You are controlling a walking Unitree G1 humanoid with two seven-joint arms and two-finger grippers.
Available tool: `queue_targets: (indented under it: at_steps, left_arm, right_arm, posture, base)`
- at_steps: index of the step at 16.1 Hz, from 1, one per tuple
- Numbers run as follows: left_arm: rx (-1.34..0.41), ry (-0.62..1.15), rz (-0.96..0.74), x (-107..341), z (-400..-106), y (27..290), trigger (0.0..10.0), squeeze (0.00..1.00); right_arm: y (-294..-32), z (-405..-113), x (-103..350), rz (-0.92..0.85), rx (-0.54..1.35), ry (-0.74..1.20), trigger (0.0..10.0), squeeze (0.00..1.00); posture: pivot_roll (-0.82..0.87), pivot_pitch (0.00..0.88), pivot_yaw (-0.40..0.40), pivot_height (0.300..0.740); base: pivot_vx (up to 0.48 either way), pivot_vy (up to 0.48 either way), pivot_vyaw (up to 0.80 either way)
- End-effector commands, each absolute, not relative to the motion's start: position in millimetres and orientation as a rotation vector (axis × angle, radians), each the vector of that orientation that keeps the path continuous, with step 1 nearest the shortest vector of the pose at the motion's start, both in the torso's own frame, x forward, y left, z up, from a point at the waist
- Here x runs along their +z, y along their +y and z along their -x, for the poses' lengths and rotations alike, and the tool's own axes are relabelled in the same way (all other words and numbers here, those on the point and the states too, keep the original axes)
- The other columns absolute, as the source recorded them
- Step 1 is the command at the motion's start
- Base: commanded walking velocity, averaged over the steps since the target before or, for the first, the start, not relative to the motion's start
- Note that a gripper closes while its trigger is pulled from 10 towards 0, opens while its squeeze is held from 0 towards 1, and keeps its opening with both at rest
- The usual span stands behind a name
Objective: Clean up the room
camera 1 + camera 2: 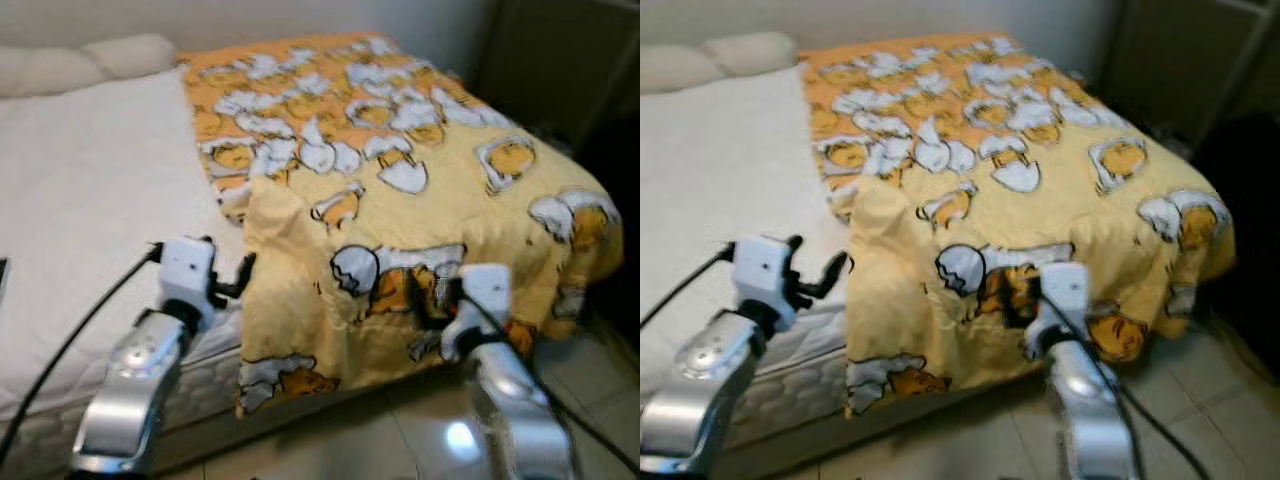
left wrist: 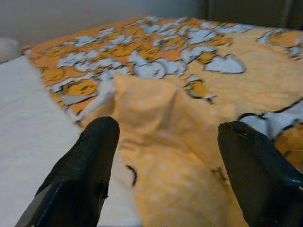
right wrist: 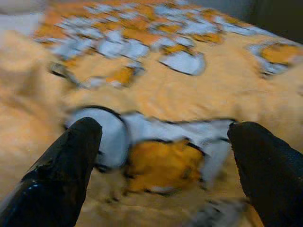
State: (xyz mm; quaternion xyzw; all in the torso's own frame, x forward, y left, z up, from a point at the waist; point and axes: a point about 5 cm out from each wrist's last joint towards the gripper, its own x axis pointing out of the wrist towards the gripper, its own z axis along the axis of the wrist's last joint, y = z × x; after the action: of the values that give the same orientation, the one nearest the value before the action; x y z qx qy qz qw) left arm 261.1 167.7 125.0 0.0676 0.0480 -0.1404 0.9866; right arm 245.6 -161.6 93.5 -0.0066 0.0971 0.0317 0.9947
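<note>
Bed-making step by the look of it: the yellow blanket (image 1: 400, 190) with the egg-cartoon print is lying over the right half of the mattress (image 1: 90, 220), running from 12 o'clock at the head end down to 5 o'clock where it is hanging over the foot edge toward the tiled floor (image 1: 400, 430); its left border is bunched into a raised fold at about centre frame, leaving the white sheet bare from 9 to 11 o'clock, pillows (image 1: 80, 60) at 11. Both arms are reaching in. Left gripper (image 2: 165, 142) is hovering just beside that bunched left edge at 7 o'clock, fingers (image 2: 85, 165) spread wide with nothing between them, fold sitting in the gap ahead but apart from the pads. Right gripper (image 3: 165, 161) is sitting low at 5 o'clock over the draped part, fingers also wide apart, blanket close below but not pinched. My read: approach phase, no grasp yet. Next move is calling for each gripper to drop onto the fabric edge, pinch a fold, then drag left to spread it across the bare sheet; thin cloth could slip out of a shallow pinch
</note>
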Motion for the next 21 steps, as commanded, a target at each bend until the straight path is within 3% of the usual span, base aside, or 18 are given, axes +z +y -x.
queue_targets:
  at_steps: [1, 15, 21]
  left_arm:
    - [-0.267, 0.100, -0.151, 125.4, -261.2, 173.9, 10.0, 0.00]
    - [-0.250, 0.067, -0.138, 128.4, -270.9, 172.6, 10.0, 0.00]
    - [-0.251, 0.034, -0.166, 131.5, -268.5, 171.0, 10.0, 0.00]
  right_arm:
    - [-157.9, -246.6, 92.6, -0.008, 0.070, 0.194, 10.0, 0.00]
    - [-166.3, -253.4, 98.7, -0.005, 0.044, 0.164, 10.0, 0.00]
    - [-162.7, -249.2, 95.0, -0.002, 0.072, 0.172, 10.0, 0.00]
  posture:
    - [-0.03, 0.000, 0.044, 0.740]
    - [-0.05, 0.000, 0.034, 0.740]
    - [-0.04, 0.000, 0.034, 0.740]
  base:
    - [0.000, 0.382, -0.46]
    - [0.000, 0.378, -0.47]
    - [0.000, 0.000, -0.08]
